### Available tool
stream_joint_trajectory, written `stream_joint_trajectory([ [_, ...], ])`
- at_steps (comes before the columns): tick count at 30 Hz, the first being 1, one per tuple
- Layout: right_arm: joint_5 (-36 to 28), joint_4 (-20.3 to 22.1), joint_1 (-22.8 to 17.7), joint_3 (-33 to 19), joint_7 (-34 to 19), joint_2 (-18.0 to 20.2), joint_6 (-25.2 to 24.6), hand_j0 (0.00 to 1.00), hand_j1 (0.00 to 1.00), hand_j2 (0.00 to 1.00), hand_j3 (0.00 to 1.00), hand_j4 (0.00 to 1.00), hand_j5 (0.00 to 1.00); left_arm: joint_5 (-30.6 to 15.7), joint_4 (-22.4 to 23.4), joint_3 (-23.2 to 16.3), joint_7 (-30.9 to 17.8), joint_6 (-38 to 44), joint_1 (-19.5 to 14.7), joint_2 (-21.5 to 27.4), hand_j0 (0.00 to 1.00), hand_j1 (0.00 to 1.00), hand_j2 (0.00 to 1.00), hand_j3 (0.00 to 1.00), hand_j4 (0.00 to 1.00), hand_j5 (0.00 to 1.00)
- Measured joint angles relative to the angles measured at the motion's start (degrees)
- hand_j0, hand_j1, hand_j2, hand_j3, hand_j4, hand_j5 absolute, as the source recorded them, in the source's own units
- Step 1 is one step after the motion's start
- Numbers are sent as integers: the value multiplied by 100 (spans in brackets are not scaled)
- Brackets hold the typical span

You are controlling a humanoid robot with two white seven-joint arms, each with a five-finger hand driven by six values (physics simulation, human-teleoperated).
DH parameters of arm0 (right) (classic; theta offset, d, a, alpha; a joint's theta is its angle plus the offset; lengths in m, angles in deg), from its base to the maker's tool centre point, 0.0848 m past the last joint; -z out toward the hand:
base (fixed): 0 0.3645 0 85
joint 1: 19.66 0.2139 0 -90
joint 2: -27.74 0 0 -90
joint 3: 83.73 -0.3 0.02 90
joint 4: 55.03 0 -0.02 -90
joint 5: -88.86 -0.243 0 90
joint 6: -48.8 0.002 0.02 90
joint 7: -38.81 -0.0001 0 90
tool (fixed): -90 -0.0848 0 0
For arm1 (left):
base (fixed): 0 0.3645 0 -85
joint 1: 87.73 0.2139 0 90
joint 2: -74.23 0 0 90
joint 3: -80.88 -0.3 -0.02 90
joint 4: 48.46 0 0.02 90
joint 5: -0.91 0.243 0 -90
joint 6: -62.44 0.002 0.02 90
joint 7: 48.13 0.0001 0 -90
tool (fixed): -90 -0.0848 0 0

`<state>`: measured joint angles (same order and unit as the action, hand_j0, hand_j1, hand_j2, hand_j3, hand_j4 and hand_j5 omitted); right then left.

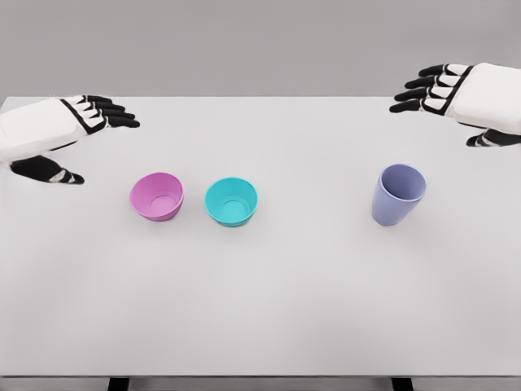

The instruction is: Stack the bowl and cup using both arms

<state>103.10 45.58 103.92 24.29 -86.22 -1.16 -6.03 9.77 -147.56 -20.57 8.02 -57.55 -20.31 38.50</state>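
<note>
White table [269, 318] carries three vessels, all upright and apart: a pink bowl [157, 195] at left, a teal bowl [231, 200] just beside it, and a lavender cup [398, 194] well to the right. The left hand [57, 130] hovers beyond the pink bowl, fingers spread, holding nothing. The right hand [464, 94] hangs beyond the cup, likewise spread and empty.
</note>
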Motion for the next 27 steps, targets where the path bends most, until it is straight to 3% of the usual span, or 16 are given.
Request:
stream_joint_trajectory([
  [2, 0, 0, -35, 14, 0, -3, 0, 100, 100, 100, 100, 100, 100, -151, -22, -650, -59, 440, -745, 100, 100, 100, 100, 100, 100, 100],
  [5, -1, 2, -44, 22, 0, -2, 0, 100, 100, 100, 100, 100, 100, -751, -19, -2178, -95, 1133, -2035, 425, 100, 100, 100, 100, 100, 100],
  [9, -1, 2, -97, 26, 0, 0, 0, 100, 100, 100, 100, 100, 100, -1391, -33, -3861, -110, 1959, -3137, 669, 100, 100, 100, 100, 100, 100],
  [12, -1, 3, -105, 30, 0, 1, -1, 100, 100, 100, 100, 100, 100, -1611, -37, -4803, -113, 2380, -3526, 724, 100, 100, 100, 100, 100, 100],
  [17, 3, 3, -228, 35, 0, 1, 0, 100, 100, 100, 100, 100, 100, -1668, -40, -5398, -116, 2661, -3525, 750, 100, 100, 100, 100, 100, 100],
  [22, 7, 3, -228, 36, 0, 27, -1, 100, 100, 100, 100, 100, 100, -1442, -52, -5510, -116, 2714, -3552, 716, 100, 100, 100, 100, 100, 100],
  [27, 8, 3, -220, 36, 0, 52, -1, 100, 100, 100, 100, 100, 100, -897, -84, -5517, -116, 2687, -3631, 589, 100, 100, 100, 100, 100, 100],
])
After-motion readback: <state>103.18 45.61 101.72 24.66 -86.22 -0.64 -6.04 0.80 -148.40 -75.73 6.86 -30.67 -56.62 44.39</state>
